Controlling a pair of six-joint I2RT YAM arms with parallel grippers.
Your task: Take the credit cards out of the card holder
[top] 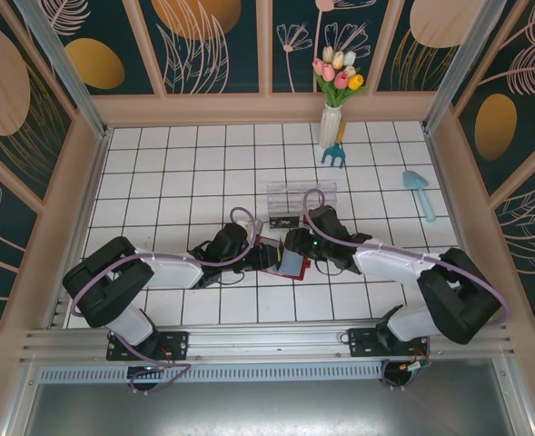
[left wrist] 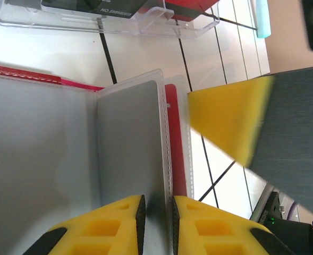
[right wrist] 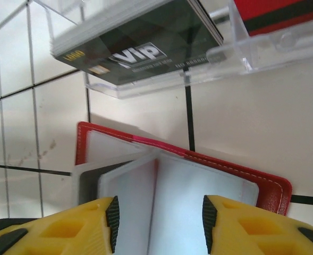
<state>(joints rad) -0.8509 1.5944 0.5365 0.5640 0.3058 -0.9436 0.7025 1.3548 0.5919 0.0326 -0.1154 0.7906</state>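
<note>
- white tiled table (top: 185, 173): card holder (top: 269, 252) open, grey inside up, long axis roughly left-right.
- left gripper (left wrist: 156, 218) part open around its clear sleeve (left wrist: 129, 143).
- right gripper (right wrist: 160, 218) part open over card holder.

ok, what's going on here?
Both arms meet at the open card holder mid-table. The left tool stands part open at one of its plastic sleeves. The right tool stands open over the sleeves from the other side. The clear box just behind holds a black VIP card.
</note>
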